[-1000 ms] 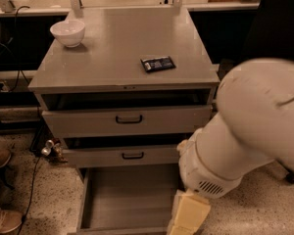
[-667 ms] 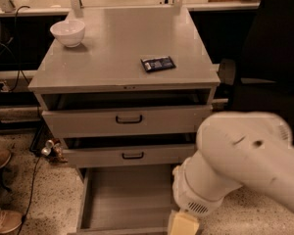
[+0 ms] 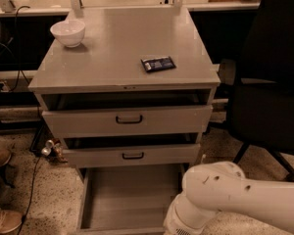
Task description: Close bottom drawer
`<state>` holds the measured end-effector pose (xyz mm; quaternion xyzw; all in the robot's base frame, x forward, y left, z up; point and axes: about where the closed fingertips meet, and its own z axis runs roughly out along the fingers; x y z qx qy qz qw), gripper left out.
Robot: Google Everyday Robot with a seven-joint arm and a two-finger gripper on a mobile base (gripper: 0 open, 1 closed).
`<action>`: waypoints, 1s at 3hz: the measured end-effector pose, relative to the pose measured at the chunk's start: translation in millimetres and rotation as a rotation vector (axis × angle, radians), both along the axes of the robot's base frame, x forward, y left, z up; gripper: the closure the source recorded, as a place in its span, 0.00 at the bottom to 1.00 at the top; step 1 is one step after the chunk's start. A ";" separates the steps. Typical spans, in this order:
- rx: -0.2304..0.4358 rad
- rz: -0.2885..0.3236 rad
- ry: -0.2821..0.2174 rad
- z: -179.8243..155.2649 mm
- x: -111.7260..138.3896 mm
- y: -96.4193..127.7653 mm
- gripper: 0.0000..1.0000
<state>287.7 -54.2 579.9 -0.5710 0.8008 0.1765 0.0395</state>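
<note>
Bottom drawer (image 3: 130, 199) of the grey cabinet (image 3: 122, 48) stands pulled far out towards the camera, its deep tray open to view at floor level below the two other drawers; its front edge runs along the lower border of the picture, and its handle does not show. Above it, the middle drawer (image 3: 132, 155) is out a little way, with a dark gap over its front and a small black bar handle at its centre. The top drawer (image 3: 129, 120), with the tallest front, is likewise slightly ajar under the cabinet's top. On that top a white bowl (image 3: 67, 32) sits near the back left corner, and a dark flat packet (image 3: 158, 63) lies right of centre, well apart from the bowl. The robot's white arm (image 3: 235, 195) comes in from the lower right, and its rounded wrist end hangs over the front right corner of the open tray. The gripper lies past the lower edge of the picture, beyond that wrist, so whether it is released or clenched cannot be told. A black chair (image 3: 269, 82) stands just right of the cabinet. On the speckled floor (image 3: 49, 195) at the left edge lies a brown shoe (image 3: 2, 220).
</note>
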 end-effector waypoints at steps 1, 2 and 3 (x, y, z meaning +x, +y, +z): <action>0.044 -0.036 -0.010 -17.5 8.8 9.3 0.64; 0.037 -0.031 -0.018 -13.4 8.9 8.3 0.88; 0.036 -0.030 -0.020 -12.7 8.7 8.1 1.00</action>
